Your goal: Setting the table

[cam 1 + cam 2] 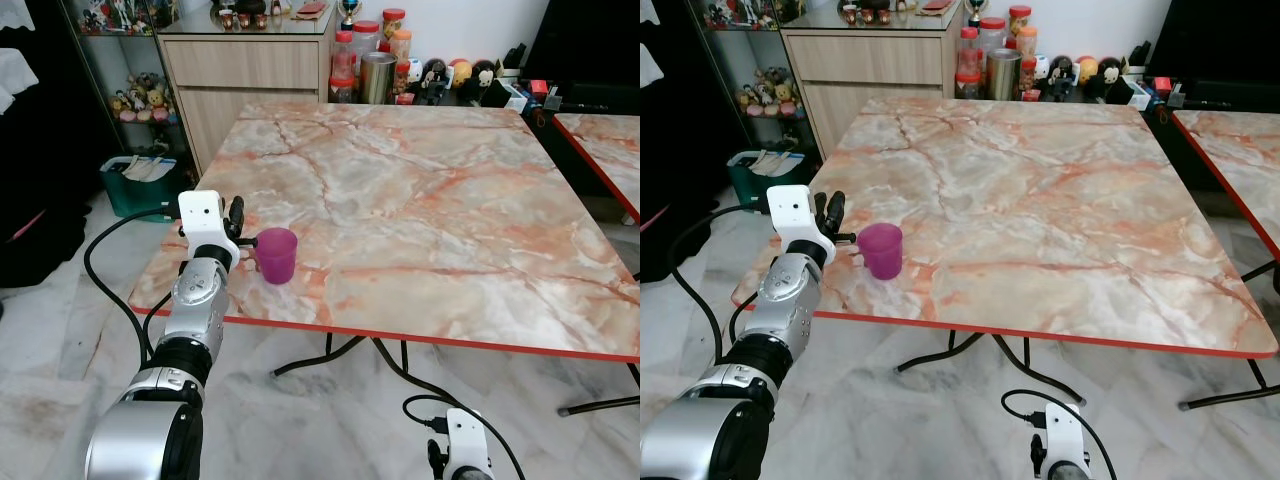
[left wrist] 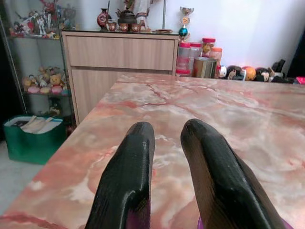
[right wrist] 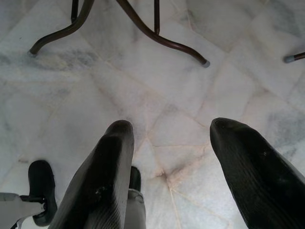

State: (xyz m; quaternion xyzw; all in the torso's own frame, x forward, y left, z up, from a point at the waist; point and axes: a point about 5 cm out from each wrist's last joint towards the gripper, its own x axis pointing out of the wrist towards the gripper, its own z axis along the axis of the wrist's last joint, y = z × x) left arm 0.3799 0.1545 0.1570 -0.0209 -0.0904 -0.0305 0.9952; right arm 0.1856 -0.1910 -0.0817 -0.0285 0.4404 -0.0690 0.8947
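A purple cup [image 1: 277, 255] stands upright on the marble table [image 1: 430, 190], close to its front left corner. My left gripper [image 1: 237, 212] is right beside the cup on its left, fingers pointing across the table. In the left wrist view the two black fingers [image 2: 128, 176] stand apart with a clear gap, and purple from the cup [image 2: 204, 223] shows at their base, but the gripper is open, not shut on the cup. My right gripper [image 3: 171, 126] hangs low over the floor in front of the table, open and empty.
A wooden cabinet [image 1: 250, 70] stands behind the table, with jars, a steel tumbler [image 1: 378, 77] and small figures at the table's far edge. A green bin [image 1: 135, 185] sits on the floor to the left. A second table [image 1: 605, 140] stands at the right. Metal table legs [image 3: 157, 36] cross the floor below.
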